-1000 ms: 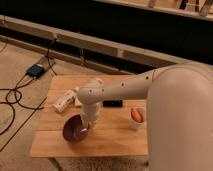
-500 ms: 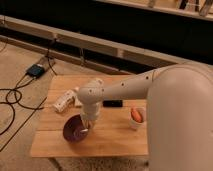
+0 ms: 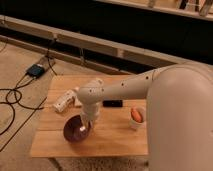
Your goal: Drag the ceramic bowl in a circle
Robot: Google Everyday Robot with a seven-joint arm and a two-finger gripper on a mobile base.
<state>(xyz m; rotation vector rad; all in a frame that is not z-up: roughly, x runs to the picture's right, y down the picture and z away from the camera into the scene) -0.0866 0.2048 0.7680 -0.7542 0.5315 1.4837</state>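
Hardly anything has shifted since half a second ago: the bowl [image 3: 73,133] lies where it lay, perhaps a trace further toward the right edge, and the arm [image 3: 125,87] keeps the same bend over the tabletop [image 3: 115,142]. That bowl, dark maroon and glossy with a paler inside, sits upright on the wood left of the middle, nearer the near edge than the far one and well clear of the near left corner. At the end of the white arm, the gripper [image 3: 86,125] points down onto the bowl's right side, at or just inside the rim; how its jaws stand cannot be told, nor whether they pinch the rim. A white object [image 3: 62,104] lies tilted near the left edge, behind the bowl and apart from it. A small black bar [image 3: 113,103] lies flat near the middle of the tabletop. Toward the right edge stands a white cup [image 3: 136,121] with an orange thing [image 3: 136,114] in it, well apart from the bowl. On the floor beyond the left edge, cables [image 3: 15,97] run to a dark box [image 3: 36,70].
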